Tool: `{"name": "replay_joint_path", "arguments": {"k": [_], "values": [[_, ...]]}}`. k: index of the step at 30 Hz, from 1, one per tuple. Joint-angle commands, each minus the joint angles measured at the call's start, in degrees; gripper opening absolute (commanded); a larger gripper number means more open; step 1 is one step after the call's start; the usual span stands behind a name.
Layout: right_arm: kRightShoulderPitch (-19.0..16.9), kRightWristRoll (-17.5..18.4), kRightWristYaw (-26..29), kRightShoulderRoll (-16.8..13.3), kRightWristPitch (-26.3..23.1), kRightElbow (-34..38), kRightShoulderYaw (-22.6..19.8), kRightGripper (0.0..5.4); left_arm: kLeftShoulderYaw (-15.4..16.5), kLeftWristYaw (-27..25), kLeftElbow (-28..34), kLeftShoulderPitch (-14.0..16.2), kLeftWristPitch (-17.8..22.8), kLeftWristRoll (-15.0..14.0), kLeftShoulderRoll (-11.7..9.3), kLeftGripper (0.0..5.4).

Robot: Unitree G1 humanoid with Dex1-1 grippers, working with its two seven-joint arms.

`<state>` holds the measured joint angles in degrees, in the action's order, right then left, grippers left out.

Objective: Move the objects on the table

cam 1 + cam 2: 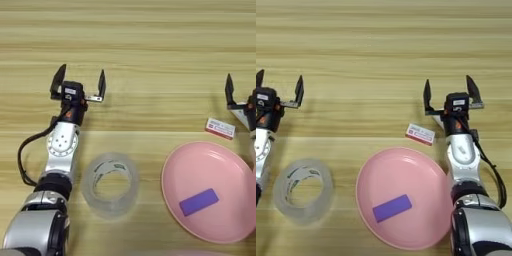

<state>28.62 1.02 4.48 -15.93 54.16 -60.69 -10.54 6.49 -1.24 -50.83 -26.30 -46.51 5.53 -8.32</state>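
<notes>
A wide clear tape roll (110, 185) lies flat at the front left of the wooden table (150, 40). A round pink plate (406, 172) sits at the front right with a small purple flat piece (392, 208) on it. My left gripper (82, 70) stands open and empty behind the tape roll, apart from it. At the right, my right gripper (448, 80) is open and empty, just right of a small white-and-red box (420, 134) that lies behind the plate's rim.
My left forearm (60, 150) runs along the left side of the tape roll. My right forearm (463, 160) runs close along the plate's right rim. Bare wood fills the far half of the table.
</notes>
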Motion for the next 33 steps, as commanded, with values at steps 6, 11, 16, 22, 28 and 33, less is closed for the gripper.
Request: {"name": "replay_joint_path", "arguments": {"k": [6, 11, 16, 22, 28, 33], "values": [[0.1, 0.6, 1.2, -0.7, 0.1, -0.4, -0.5, 5.4, -1.2, 5.5, -4.4, -2.2, -1.1, 2.4, -0.5, 5.39], [0.2, 1.3, 2.2, -0.9, -0.2, -0.6, -0.9, 5.4, -0.6, 3.7, -5.2, -2.9, -1.4, -0.5, 0.4, 5.39], [1.0, 6.8, 9.5, -0.8, -3.6, 0.4, -2.7, 5.4, -0.6, 3.1, -4.7, -2.7, -1.7, -1.3, 1.1, 5.39], [-0.3, 13.0, 23.3, -1.9, -9.5, 11.5, -0.9, 5.4, -0.8, 2.5, -4.3, -2.7, -1.6, -2.4, 1.8, 5.39], [-5.5, 20.0, 34.5, -5.4, -21.6, 31.2, 1.4, 5.4, -0.9, 2.5, -3.5, -2.4, -1.6, -2.1, 2.1, 5.39], [-9.1, 23.9, 40.3, -8.6, -31.7, 43.4, 2.8, 5.4, -1.1, 2.5, -3.1, -2.2, -1.6, -1.9, 2.2, 5.39]]}}
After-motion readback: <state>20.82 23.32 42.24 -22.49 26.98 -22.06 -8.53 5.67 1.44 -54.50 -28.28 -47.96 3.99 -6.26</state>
